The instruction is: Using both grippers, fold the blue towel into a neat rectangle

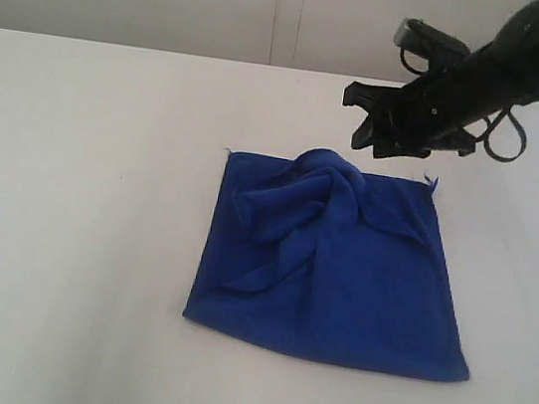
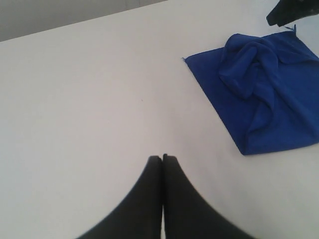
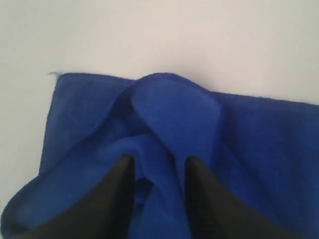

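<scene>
The blue towel (image 1: 340,272) lies on the white table (image 1: 77,215), mostly flat, with a bunched hump of folds (image 1: 317,184) at its far middle. My right gripper (image 1: 358,117) hovers just above the towel's far edge with its jaws open. In the right wrist view its gripper (image 3: 159,159) is spread over the raised fold (image 3: 174,107), holding nothing. My left gripper (image 2: 162,157) is shut and empty over bare table, well away from the towel (image 2: 264,99). The left arm does not show in the exterior view.
A pale wall (image 1: 227,5) runs behind the table's far edge. The right arm's dark body and cables (image 1: 510,65) reach in from the upper right. The right gripper's tip (image 2: 286,10) shows at a corner of the left wrist view.
</scene>
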{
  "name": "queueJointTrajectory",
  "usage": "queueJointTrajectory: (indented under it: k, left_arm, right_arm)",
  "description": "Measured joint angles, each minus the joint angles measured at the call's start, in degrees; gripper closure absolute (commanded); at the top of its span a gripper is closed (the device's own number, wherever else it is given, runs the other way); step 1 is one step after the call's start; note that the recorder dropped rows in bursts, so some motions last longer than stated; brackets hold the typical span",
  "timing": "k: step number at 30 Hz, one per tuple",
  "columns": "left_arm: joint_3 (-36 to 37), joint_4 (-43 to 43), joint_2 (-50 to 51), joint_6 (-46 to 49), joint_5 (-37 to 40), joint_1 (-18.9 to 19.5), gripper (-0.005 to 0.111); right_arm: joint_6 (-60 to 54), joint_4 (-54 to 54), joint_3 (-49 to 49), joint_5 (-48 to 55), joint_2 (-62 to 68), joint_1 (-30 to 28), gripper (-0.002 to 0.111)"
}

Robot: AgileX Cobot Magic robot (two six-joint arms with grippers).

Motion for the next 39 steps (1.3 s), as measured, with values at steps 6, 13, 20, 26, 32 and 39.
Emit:
queueJointTrajectory:
  k: [6, 13, 20, 26, 32, 39]
  left_arm:
    - [0.0, 0.0, 0.0, 0.0, 0.0, 0.0, 0.107]
    - [0.0, 0.0, 0.0, 0.0, 0.0, 0.0, 0.107]
    - [0.0, 0.0, 0.0, 0.0, 0.0, 0.0, 0.107]
    - [0.0, 0.0, 0.0, 0.0, 0.0, 0.0, 0.107]
    - [0.0, 0.0, 0.0, 0.0, 0.0, 0.0, 0.107]
    - [0.0, 0.0, 0.0, 0.0, 0.0, 0.0, 0.107]
  right_arm:
    - [-3.4, 10.6, 0.0, -2.5, 6.7, -2.6, 0.066]
    - [-9.8, 22.9, 0.0, -3.7, 11.2, -3.6, 0.066]
    - [-13.7, 27.6, 0.0, -3.3, 12.1, -3.6, 0.074]
    - [-17.1, 28.1, 0.0, -4.0, 10.3, -3.6, 0.085]
    - [-18.0, 28.1, 0.0, -4.0, 9.1, -3.6, 0.087]
    - [-20.6, 28.1, 0.0, -4.5, 9.1, -3.6, 0.104]
